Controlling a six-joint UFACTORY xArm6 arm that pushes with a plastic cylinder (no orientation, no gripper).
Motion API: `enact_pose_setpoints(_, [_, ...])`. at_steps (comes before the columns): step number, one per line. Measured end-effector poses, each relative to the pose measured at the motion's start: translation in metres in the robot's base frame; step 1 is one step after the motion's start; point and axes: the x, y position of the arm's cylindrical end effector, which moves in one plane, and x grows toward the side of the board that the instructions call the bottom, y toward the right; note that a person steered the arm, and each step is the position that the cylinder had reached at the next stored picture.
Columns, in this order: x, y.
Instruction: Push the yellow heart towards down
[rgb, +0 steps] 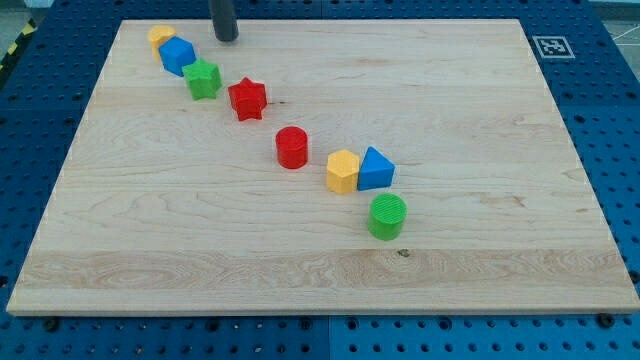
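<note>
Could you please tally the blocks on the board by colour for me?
Yellow: 2, heart and hexagon
Blue: 2
Green: 2
Red: 2, star and cylinder
Total: 8

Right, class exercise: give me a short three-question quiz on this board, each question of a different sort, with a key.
1. True or false: my tip is touching the yellow heart.
2. Multiple choice: which block lies nearest the view's bottom? A) red star B) green cylinder C) blue triangular block
3. Fill in: the block directly beside the yellow hexagon, on the view's right, is coloured ____.

Key:
1. False. My tip stands apart from the heart, to the view's right of it, near the board's top edge.
2. B.
3. Blue.
</note>
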Motion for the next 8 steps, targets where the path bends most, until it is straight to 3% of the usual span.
enact_pose_setpoints(3, [-0.007, -0.156])
enact_pose_setpoints(5, [0.041, -0.156])
enact_pose_setpoints(6, [0.004, -0.148])
enact_pose_setpoints(8, [-0.005, -0.121])
